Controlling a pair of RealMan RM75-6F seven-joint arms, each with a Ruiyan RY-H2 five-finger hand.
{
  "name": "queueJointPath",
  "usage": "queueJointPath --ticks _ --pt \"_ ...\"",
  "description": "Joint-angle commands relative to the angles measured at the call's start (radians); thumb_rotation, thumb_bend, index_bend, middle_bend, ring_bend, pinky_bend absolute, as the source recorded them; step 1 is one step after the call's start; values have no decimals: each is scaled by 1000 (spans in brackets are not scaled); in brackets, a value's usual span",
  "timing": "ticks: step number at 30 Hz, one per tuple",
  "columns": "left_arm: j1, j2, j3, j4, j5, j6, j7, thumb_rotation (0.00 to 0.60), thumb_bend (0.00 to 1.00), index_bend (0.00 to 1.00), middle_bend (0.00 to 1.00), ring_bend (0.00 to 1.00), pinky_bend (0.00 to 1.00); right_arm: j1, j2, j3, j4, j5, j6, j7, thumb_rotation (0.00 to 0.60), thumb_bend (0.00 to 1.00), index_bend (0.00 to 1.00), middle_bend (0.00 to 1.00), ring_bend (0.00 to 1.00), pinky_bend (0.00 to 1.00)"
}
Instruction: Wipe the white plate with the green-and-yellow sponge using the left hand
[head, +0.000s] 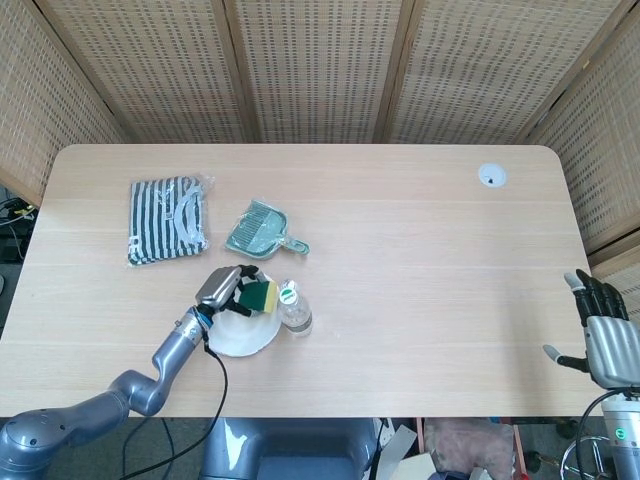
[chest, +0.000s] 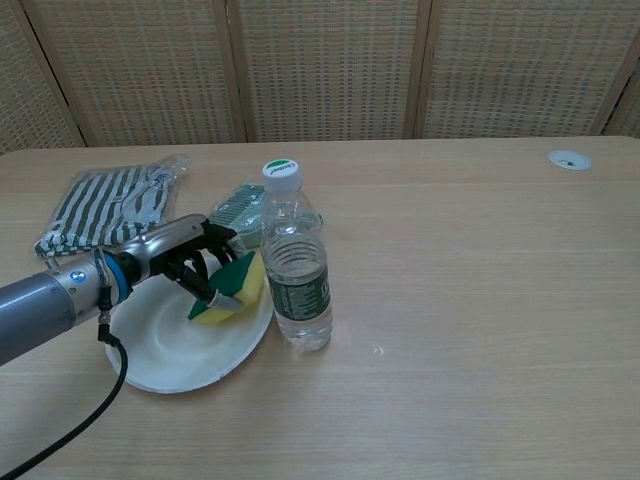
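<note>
The white plate (head: 233, 339) (chest: 170, 357) lies near the table's front, left of centre. My left hand (head: 222, 288) (chest: 185, 258) grips the green-and-yellow sponge (head: 258, 296) (chest: 232, 292) and holds it down on the plate's right side, close to the water bottle. My right hand (head: 603, 335) hangs off the table's right front corner with fingers apart and nothing in it; the chest view does not show it.
A clear water bottle (head: 293, 309) (chest: 295, 275) stands touching the plate's right edge. A teal dustpan (head: 263, 229) (chest: 235, 207) lies behind the plate. A striped cloth in a bag (head: 167, 218) (chest: 105, 203) sits at the back left. A small white disc (head: 491, 176) is at the far right.
</note>
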Motion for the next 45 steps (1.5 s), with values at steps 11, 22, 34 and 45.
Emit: queueJointPath --ticks 11,22,34,45 --pt "33 227 62 -254 27 -19 71 600 156 497 407 329 400 0 0 -5 -8 -11 3 -5 600 0 0 0 0 0" --pt "48 271 69 -250 29 -7 55 600 156 497 405 329 400 1 1 -4 -9 -9 2 -4 600 0 0 0 0 0" --pt "49 192 87 -153 30 -42 50 600 156 497 404 329 392 3 -2 -4 -6 -3 -4 -10 600 0 0 0 0 0" --pt "52 334 108 -319 134 87 152 600 155 497 403 329 391 1 0 -5 -12 -9 2 -10 600 0 0 0 0 0"
